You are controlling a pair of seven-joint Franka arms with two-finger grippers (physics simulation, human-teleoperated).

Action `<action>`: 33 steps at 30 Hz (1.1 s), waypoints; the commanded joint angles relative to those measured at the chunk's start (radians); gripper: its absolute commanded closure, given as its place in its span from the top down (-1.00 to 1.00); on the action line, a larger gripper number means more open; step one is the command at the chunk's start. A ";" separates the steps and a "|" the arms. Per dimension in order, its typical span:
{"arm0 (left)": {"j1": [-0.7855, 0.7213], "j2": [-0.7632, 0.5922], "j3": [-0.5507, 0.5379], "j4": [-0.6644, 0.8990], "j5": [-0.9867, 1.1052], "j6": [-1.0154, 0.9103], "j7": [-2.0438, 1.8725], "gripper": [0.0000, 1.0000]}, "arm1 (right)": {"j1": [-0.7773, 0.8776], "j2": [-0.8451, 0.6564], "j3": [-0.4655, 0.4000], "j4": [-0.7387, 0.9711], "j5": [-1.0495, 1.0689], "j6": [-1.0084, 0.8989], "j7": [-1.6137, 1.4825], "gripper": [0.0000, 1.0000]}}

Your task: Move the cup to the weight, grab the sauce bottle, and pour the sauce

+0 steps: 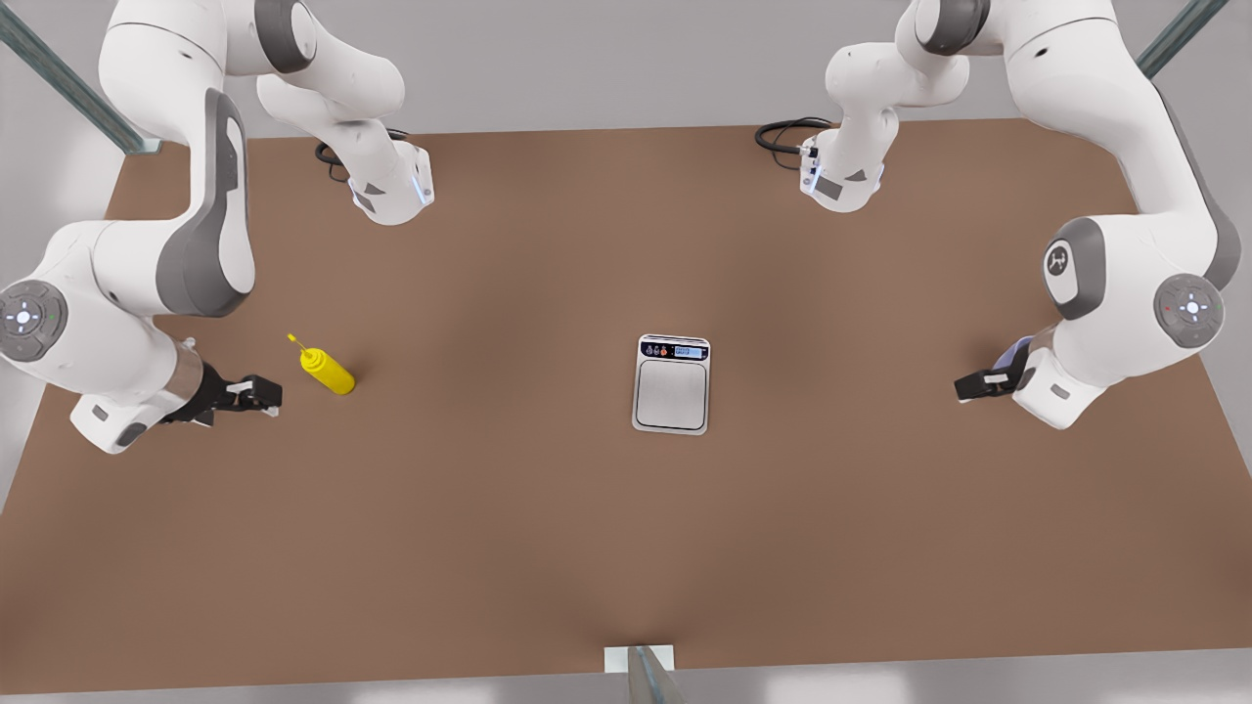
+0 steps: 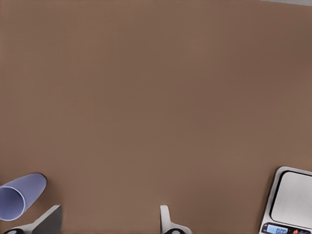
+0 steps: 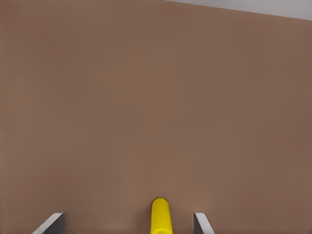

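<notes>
A broad brown matte table (image 1: 548,508) spans the scene, and two white Franka arms reach over it from the far corners. The arm on the front view's right carries the left gripper (image 1: 970,387), which hangs low over the table's right side; its wrist view shows the pale fingertips (image 2: 165,217) spread wide apart with nothing between them. The arm on the front view's left carries the right gripper (image 1: 262,395), low over the table's left side, its grey fingertips (image 3: 202,224) likewise set wide apart.

Near the middle of the table, slightly right of centre, lies the flat rectangular kitchen scale (image 1: 671,384) with a silver-grey platform, white rim and dark display strip along its far edge; nothing sits on it. In the left wrist view a corner of it (image 2: 291,202) shows well apart from the fingers.

The small bright yellow squeeze bottle (image 1: 327,371) stands on the table just right of the right gripper, its thin pointed nozzle leaning toward the far left as the front view sees it. In the right wrist view its yellow body (image 3: 161,217) lies between the open fingers, touching neither.

The small pale lavender-blue round cup (image 1: 1017,349) is mostly hidden behind the left gripper at the table's right side. In the left wrist view it (image 2: 19,195) appears just beside one finger, outside the gap.
</notes>
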 commanded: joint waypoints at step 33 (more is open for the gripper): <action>0.008 0.016 0.350 -0.603 -0.011 0.576 0.382 0.41 | -0.107 -0.116 0.002 -0.275 0.024 0.121 -0.520 1.00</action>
